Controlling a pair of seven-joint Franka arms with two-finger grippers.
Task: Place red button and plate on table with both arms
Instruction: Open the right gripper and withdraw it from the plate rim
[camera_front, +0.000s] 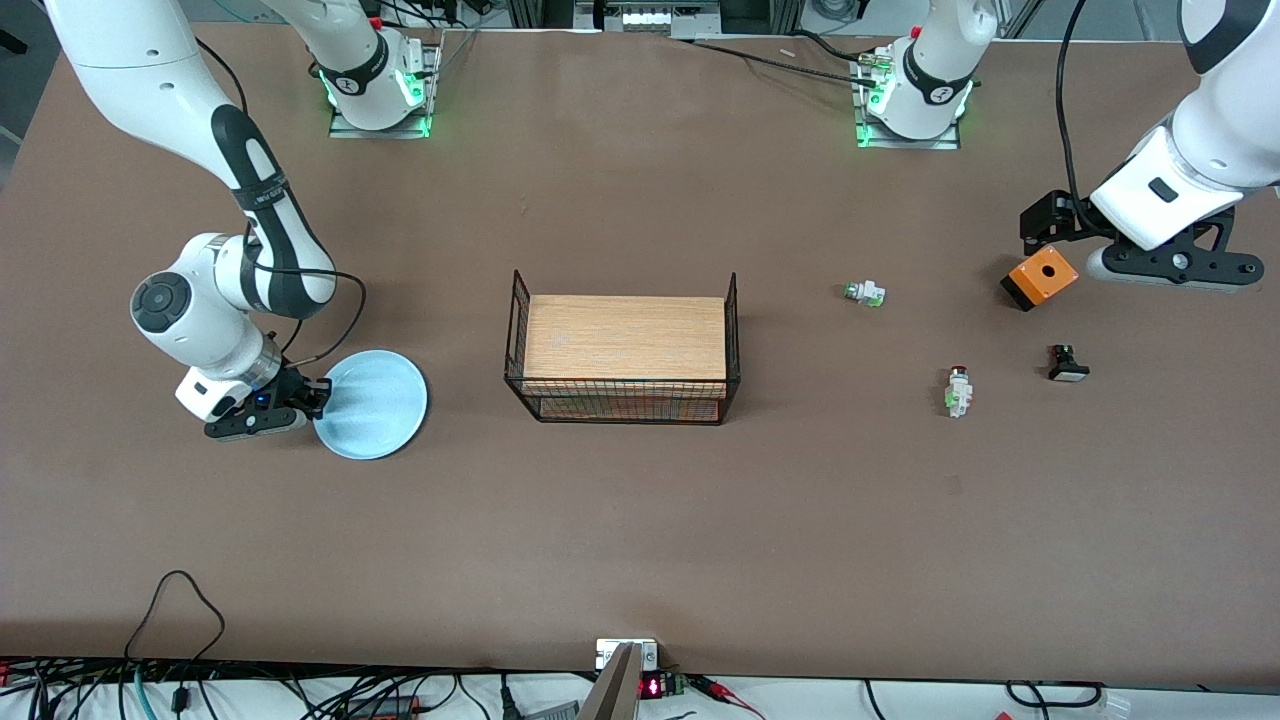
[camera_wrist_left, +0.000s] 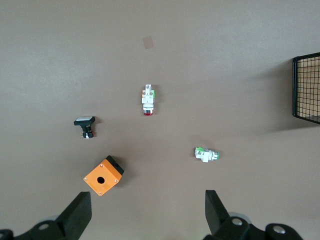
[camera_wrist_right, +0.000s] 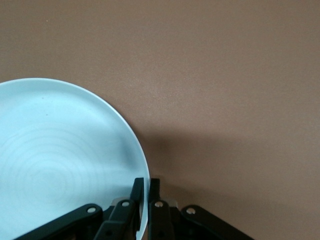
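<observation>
The pale blue plate (camera_front: 375, 405) sits low on the brown table (camera_front: 640, 520) toward the right arm's end. My right gripper (camera_front: 318, 392) is shut on its rim, and the right wrist view shows the gripper (camera_wrist_right: 146, 182) pinching the plate (camera_wrist_right: 55, 160) edge. The red button (camera_front: 958, 390) lies on its side on the table toward the left arm's end, and also shows in the left wrist view (camera_wrist_left: 148, 100). My left gripper (camera_front: 1052, 235) hangs open and empty in the air over the orange box (camera_front: 1040, 278). In its wrist view the left gripper (camera_wrist_left: 147, 212) holds nothing.
A black wire rack with a wood top (camera_front: 625, 350) stands mid-table. A green-capped switch (camera_front: 865, 293) lies farther from the camera than the red button. A small black button (camera_front: 1067, 365) lies beside the red button. Cables run along the table's near edge.
</observation>
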